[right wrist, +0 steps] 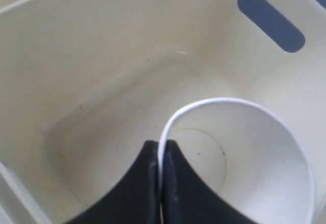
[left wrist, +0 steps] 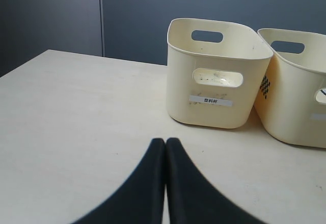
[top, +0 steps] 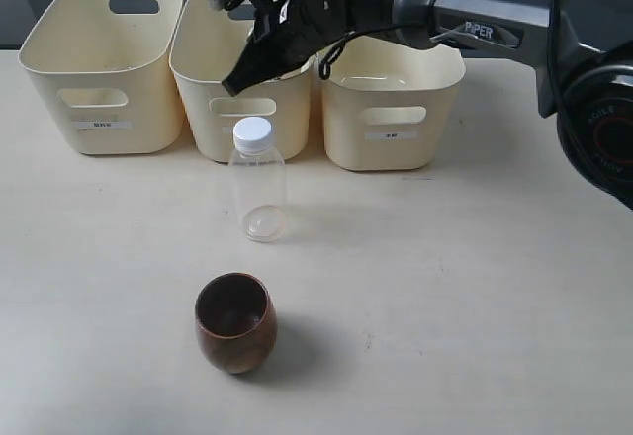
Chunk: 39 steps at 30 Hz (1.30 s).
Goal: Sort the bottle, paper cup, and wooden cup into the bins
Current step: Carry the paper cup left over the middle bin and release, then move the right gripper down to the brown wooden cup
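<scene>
Right wrist view: right gripper jaws pinch the paper cup rim over the middle bin, to drop it in | left gripper jaws closed, empty | bottle at 12 o'clock from wooden cup, both waiting on the surface

Exterior view: high over the near bench edge, facing the bins along the far edge. Left wrist view: low, near the left edge, sharing the left bin. Right wrist view: close, looking down into one bin.
</scene>
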Available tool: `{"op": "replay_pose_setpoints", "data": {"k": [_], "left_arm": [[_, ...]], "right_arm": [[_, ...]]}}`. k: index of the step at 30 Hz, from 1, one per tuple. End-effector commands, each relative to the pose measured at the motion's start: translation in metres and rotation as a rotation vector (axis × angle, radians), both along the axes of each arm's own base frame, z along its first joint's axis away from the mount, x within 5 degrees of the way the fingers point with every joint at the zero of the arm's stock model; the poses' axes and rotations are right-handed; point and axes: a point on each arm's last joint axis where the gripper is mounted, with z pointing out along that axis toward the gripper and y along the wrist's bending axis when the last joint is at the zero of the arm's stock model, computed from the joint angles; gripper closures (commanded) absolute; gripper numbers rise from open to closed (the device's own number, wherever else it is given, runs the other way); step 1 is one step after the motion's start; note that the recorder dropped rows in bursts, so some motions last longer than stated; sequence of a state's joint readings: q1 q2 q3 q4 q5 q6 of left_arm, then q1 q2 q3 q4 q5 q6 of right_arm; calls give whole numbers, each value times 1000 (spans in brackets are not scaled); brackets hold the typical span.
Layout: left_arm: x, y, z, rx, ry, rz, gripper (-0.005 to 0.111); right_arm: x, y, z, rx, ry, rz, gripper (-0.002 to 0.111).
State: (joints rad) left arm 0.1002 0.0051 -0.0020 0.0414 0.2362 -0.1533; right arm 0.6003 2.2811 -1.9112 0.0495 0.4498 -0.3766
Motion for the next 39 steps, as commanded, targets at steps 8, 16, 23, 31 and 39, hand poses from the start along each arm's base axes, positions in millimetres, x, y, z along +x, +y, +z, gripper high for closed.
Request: {"op": "replay_pose_setpoints", "data": {"k": [8, 16, 23, 31, 39], "left_arm": [[0, 0, 0, 1, -8, -3, 107], [0, 0, 0, 1, -8, -3, 107], [0, 0, 0, 1, -8, -3, 107], [0, 0, 0, 1, -8, -3, 107], [0, 0, 0, 1, -8, -3, 107]], "right_arm": [[-1, -4, 0, -38, 36, -5, 80], [-7, -3, 17, -25, 25, 4, 81], [-40, -4, 85, -9, -2, 44, 81], [-139, 18, 104, -207, 409, 418, 75], [-202, 63, 85, -266, 473, 541, 54]]}}
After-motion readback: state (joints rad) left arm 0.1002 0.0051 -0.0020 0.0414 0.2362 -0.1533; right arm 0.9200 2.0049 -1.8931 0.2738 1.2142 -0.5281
